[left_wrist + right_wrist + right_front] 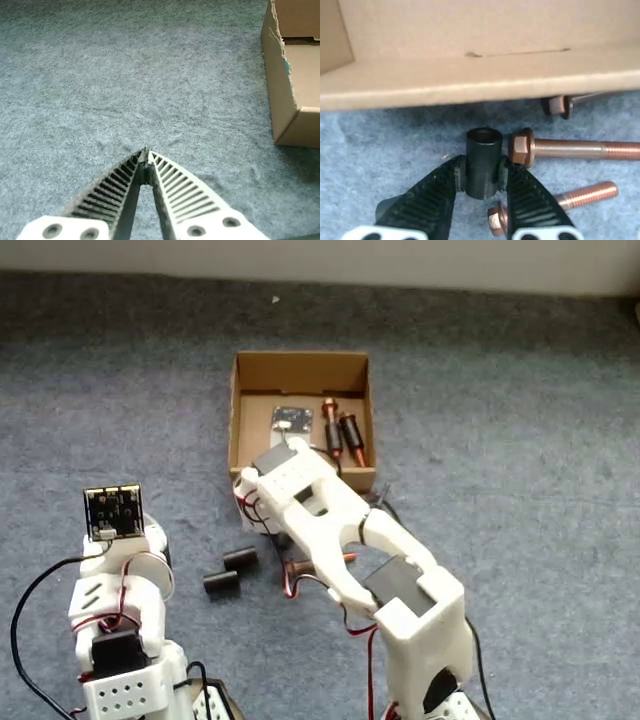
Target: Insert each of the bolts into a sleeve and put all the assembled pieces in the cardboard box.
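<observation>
- The left arm (115,630) and right arm (350,550) have white plastic shells with black servo blocks.
- Red and black wires (289,583) loop at the joints.
- The left pincer (145,156) has pale ribbed fingers and the right pincer (482,171) has black ribbed fingers, both on white screw-holed mounts.
- A square black camera board (112,511) sits on the left wrist.

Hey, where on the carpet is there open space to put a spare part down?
Bare carpet lies left of the cardboard box, beyond the left end effector, and also right of the box. It is crowded between the box and the arms: the right end effector grips a sleeve among three bolts, with two loose sleeves nearby.
</observation>
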